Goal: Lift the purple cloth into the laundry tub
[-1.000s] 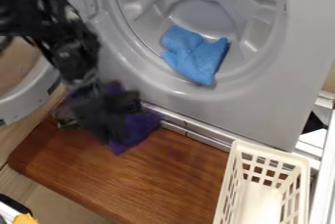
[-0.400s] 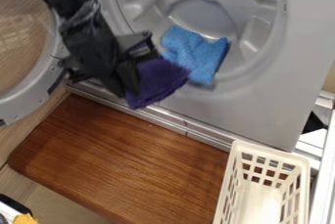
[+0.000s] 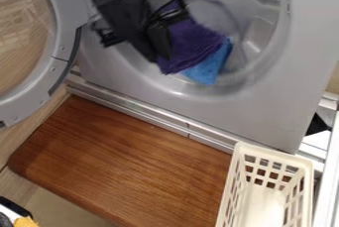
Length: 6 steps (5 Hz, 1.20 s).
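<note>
Laundry tub (image 3: 255, 28): blue cloth (image 3: 210, 68) inside; jaws closed on purple cloth (image 3: 191, 45) at opening. White basket (image 3: 303, 171) at right end of desk (image 3: 126, 161).

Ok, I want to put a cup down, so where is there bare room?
Best is the brown wooden board, bare between the washer's metal trim and the white basket. The drum opening is crowded: gripper, purple cloth, blue cloth.

We see matt purple cloth (image 3: 189, 47), a smooth tub (image 3: 265, 28), a glossy wooden board (image 3: 126, 161) (grain showing) and, near right, a plastic basket (image 3: 273, 153).
</note>
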{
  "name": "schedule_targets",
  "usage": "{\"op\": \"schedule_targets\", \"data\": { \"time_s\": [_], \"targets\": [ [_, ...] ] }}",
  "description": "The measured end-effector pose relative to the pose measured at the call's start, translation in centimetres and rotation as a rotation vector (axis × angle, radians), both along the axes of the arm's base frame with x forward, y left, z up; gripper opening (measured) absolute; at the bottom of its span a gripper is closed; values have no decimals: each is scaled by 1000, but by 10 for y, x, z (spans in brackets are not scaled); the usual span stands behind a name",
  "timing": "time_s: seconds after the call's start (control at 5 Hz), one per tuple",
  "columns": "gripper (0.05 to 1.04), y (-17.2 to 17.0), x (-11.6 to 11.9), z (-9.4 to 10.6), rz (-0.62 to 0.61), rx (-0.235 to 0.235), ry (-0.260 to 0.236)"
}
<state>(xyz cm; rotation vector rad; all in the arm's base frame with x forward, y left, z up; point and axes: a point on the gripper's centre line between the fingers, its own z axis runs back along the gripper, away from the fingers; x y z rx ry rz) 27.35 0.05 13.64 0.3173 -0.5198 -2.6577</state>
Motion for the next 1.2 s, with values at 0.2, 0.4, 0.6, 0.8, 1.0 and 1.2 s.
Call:
{"op": "schedule_targets", "data": {
  "time_s": [0.2, 0.4, 0.6, 0.8, 1.0, 1.2],
  "targets": [
    [130, -3, 23, -6, -2, 4, 8],
    [130, 0, 44, -20, 5, 9, 33],
    [129, 6, 63, -45, 5, 17, 67],
    [130, 10, 72, -67, -2, 27, 99],
    [173, 13, 72, -80, 19, 42, 129],
    [408, 14, 65, -87, 55, 55, 159]
  ]
}}
